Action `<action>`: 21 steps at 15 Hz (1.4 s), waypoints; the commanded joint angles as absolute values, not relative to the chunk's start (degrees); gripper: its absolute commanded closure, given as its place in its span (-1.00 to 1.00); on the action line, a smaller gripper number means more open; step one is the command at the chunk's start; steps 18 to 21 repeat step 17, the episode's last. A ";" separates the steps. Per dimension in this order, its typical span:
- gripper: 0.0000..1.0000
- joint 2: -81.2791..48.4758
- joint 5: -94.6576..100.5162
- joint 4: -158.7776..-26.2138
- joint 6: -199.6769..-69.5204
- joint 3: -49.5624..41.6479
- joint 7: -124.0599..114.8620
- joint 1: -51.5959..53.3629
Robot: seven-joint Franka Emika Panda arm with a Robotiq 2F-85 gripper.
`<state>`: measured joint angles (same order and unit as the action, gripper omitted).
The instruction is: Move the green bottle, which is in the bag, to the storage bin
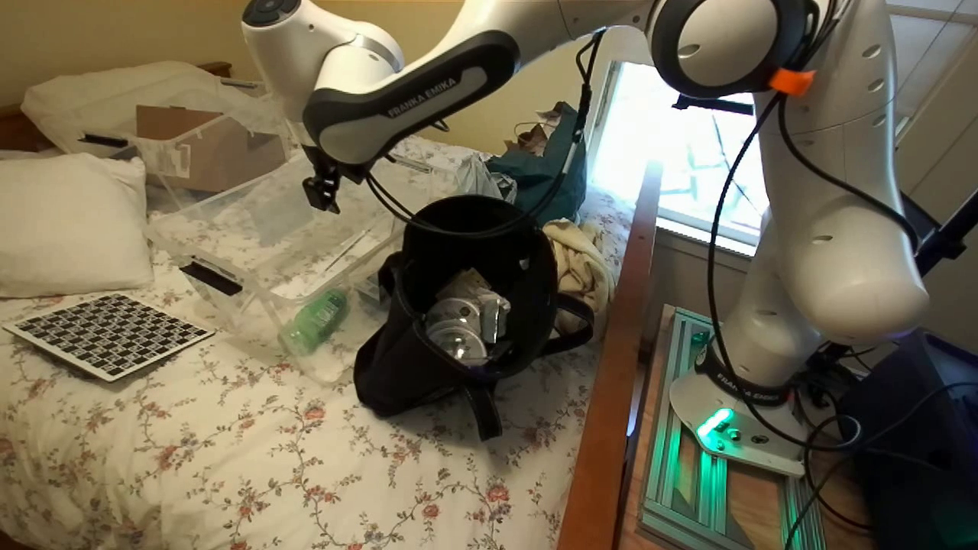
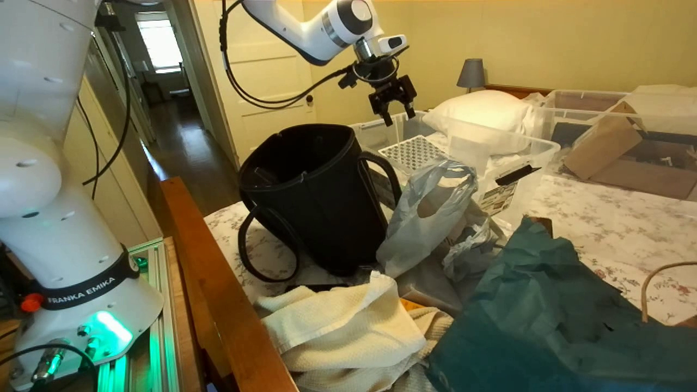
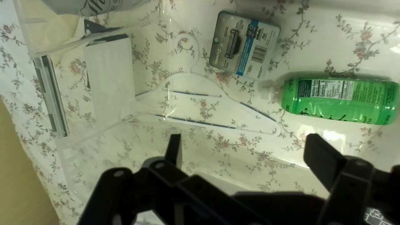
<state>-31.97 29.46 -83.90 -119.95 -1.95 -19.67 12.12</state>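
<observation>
The green bottle (image 1: pixel 317 319) lies on its side on the floor of the clear storage bin (image 1: pixel 210 276), near its corner beside the bag. In the wrist view the bottle (image 3: pixel 340 101) is at the right, its cap pointing left. The black bag (image 1: pixel 393 374) stands tilted beside the bin, with clear and silvery packages in its mouth. The bag (image 2: pixel 321 223) and bin (image 2: pixel 536 144) also show in an exterior view, where the bottle is hidden. My gripper (image 1: pixel 325 202) is open and empty, above the bin and apart from the bottle; its spread fingers (image 3: pixel 243 139) show in the wrist view.
A white hanger (image 3: pixel 203 122) and flat package (image 3: pixel 245 45) lie in the bin. A checkered board (image 1: pixel 111 332) and pillow (image 1: pixel 72 221) lie beside it. A grey plastic bag (image 2: pixel 430 218), teal bundle (image 2: pixel 561 316) and cream cloth (image 2: pixel 348 326) surround the bag. A wooden rail (image 1: pixel 611 382) edges the bed.
</observation>
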 commanded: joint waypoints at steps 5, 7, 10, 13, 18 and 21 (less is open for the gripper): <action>-1.00 -18.93 22.98 -96.05 -115.15 -1.85 -23.59 11.36; -1.00 -15.10 22.27 -100.25 -115.78 -1.56 -25.56 10.87; -1.00 -9.81 20.80 -106.28 -117.07 -0.89 -26.68 9.98; -1.00 -11.68 22.03 -103.63 -115.61 -0.48 -26.37 9.59; -1.00 -10.93 22.03 -104.46 -115.57 -0.33 -26.46 9.47; -1.00 -10.93 22.03 -104.46 -115.57 -0.33 -26.46 9.47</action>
